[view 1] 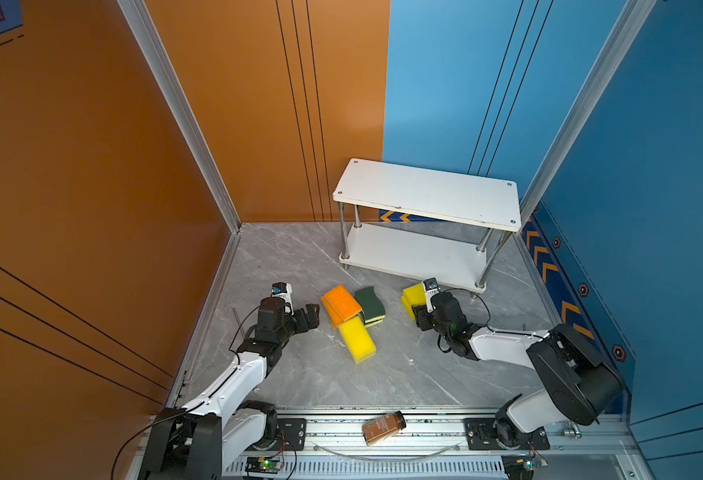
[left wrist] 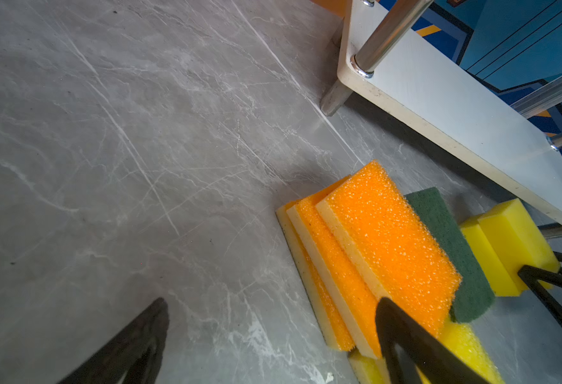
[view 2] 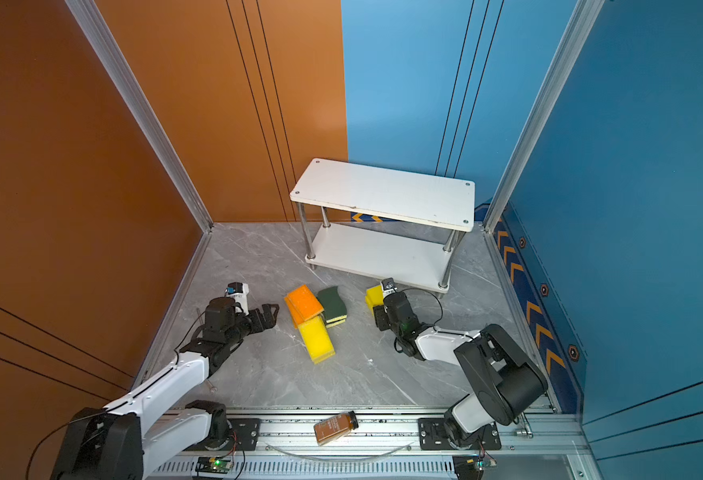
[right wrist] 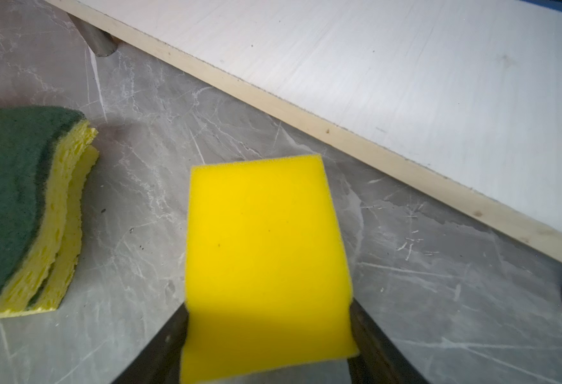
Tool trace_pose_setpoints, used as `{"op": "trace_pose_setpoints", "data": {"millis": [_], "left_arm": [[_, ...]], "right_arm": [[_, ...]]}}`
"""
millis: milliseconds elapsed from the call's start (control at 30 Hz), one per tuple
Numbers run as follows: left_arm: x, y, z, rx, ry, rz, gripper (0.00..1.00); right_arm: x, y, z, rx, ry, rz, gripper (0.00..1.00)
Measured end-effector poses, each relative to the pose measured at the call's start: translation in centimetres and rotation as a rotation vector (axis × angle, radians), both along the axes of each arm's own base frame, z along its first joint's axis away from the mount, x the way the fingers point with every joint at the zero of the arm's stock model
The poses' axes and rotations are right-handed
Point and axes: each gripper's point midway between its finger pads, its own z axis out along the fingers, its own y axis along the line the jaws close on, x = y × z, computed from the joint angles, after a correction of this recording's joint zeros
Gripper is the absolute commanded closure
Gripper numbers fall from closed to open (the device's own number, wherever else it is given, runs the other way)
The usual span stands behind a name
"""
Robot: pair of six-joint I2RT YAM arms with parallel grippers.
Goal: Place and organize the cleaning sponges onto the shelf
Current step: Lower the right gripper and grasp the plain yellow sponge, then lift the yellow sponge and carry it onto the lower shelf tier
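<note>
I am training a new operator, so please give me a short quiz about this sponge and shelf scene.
1. True or false: a sponge already lies on the shelf.
2. Which sponge sits between the jaws of the right gripper? A orange-topped, B green-topped, C all yellow.
3. Fill in: the jaws of the left gripper stand ____.
Key: 1 false, none shows on either board; 2 C, the yellow sponge; 3 open.

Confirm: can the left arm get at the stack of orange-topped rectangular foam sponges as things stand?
Probably yes. The left gripper is open and sits right beside the orange-topped sponges, with only bare grey marble tabletop between them. Nothing visibly blocks it.
</note>
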Motion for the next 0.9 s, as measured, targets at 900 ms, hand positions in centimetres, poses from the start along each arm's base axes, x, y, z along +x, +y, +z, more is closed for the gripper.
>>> {"op": "trace_pose_setpoints", "data": {"millis": [900], "left_arm": [[0.0, 0.1, 0.0, -0.001, 0.0, 0.004, 0.02]], "right_arm": [[1.8, -6.3, 10.6, 0.161, -0.11, -0.224, 0.42]]}}
